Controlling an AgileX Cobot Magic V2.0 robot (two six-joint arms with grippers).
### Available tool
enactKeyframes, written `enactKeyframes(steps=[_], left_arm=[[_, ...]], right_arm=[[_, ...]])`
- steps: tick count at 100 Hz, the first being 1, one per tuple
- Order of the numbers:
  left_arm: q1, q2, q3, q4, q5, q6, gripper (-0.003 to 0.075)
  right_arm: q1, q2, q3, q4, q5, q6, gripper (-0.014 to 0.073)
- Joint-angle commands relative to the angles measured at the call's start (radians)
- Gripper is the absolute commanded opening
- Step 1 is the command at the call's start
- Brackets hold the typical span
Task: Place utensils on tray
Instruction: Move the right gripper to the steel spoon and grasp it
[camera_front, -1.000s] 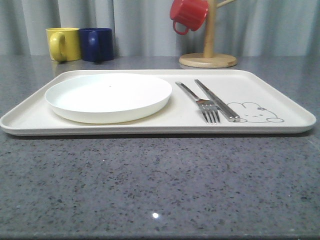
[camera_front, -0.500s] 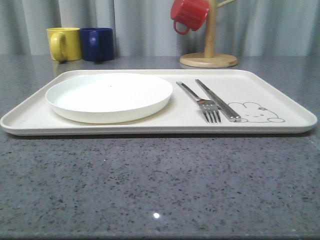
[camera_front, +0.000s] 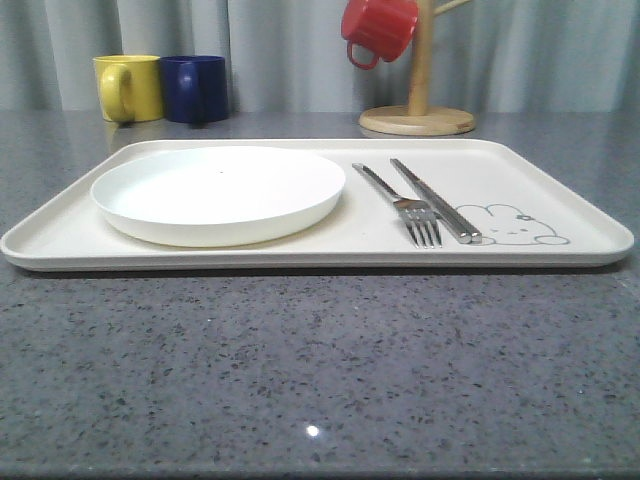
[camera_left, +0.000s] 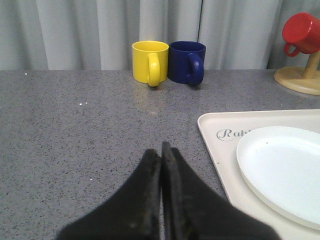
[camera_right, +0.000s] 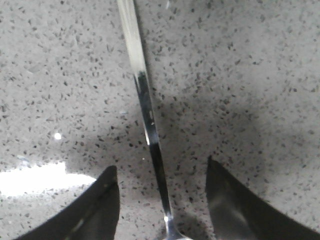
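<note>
The cream tray (camera_front: 300, 260) lies across the middle of the grey counter. On its right half lie a silver fork (camera_front: 400, 205) and a pair of chopsticks (camera_front: 435, 200), side by side next to the rabbit drawing. In the right wrist view a shiny spoon handle (camera_right: 142, 90) lies on the speckled counter, running between the fingers of my right gripper (camera_right: 161, 167). That gripper is open and hangs just above the handle; the spoon's bowl is cut off by the frame edge. My left gripper (camera_left: 161, 150) is shut on nothing, over bare counter beside the tray's left rim (camera_left: 215, 145).
A round white plate (camera_front: 218, 192) takes up the tray's left half. Behind the tray stand a yellow mug (camera_front: 128, 87) and a blue mug (camera_front: 195, 88). A red mug (camera_front: 378, 28) hangs on a wooden mug tree (camera_front: 417, 118) at the back right.
</note>
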Motion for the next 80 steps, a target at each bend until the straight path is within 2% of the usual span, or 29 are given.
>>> enactKeyframes(steps=[1,54,61,80], left_arm=[[0.001,0.005,-0.026,-0.01,-0.07,-0.007,-0.0019],[0.001,0.005,-0.026,-0.01,-0.07,-0.007,-0.0019],[0.001,0.005,-0.026,-0.01,-0.07,-0.007,-0.0019],[0.001,0.005,-0.026,-0.01,-0.07,-0.007,-0.0019]], right_arm=[[-0.007,-0.042,-0.032,0.009,-0.035,-0.025,0.0402],[-0.007,0.024,-0.032,0.016,-0.03,-0.031,0.0393],[-0.007,0.024,-0.032,0.016,-0.026,-0.031,0.0334],[-0.009,0.024,-0.032,0.016,-0.015,-0.031,0.0024]])
